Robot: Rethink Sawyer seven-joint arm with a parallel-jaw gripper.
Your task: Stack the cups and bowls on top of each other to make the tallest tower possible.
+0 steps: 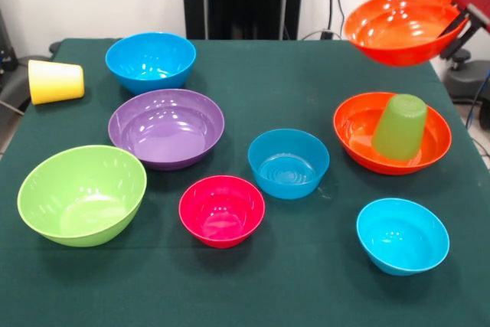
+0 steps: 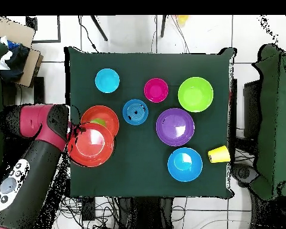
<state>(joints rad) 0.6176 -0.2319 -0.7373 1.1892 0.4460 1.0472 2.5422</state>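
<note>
My gripper (image 1: 457, 25) is shut on the rim of a large orange bowl (image 1: 398, 28) and holds it in the air at the table's right side. In the overhead view the gripper (image 2: 74, 135) and the held bowl (image 2: 90, 145) partly overlap the second orange bowl (image 2: 109, 113). That second orange bowl (image 1: 354, 134) sits on the table with the light green cup (image 1: 400, 126) upside down and tilted inside it. The yellow cup (image 1: 55, 80) lies on its side at the far left. No tower stands.
On the green table (image 1: 321, 82) stand a blue bowl (image 1: 149, 59), a purple bowl (image 1: 166, 126), a lime green bowl (image 1: 82, 193), a pink-red bowl (image 1: 222, 210), a second blue bowl (image 1: 288, 162) and a cyan bowl (image 1: 402, 235).
</note>
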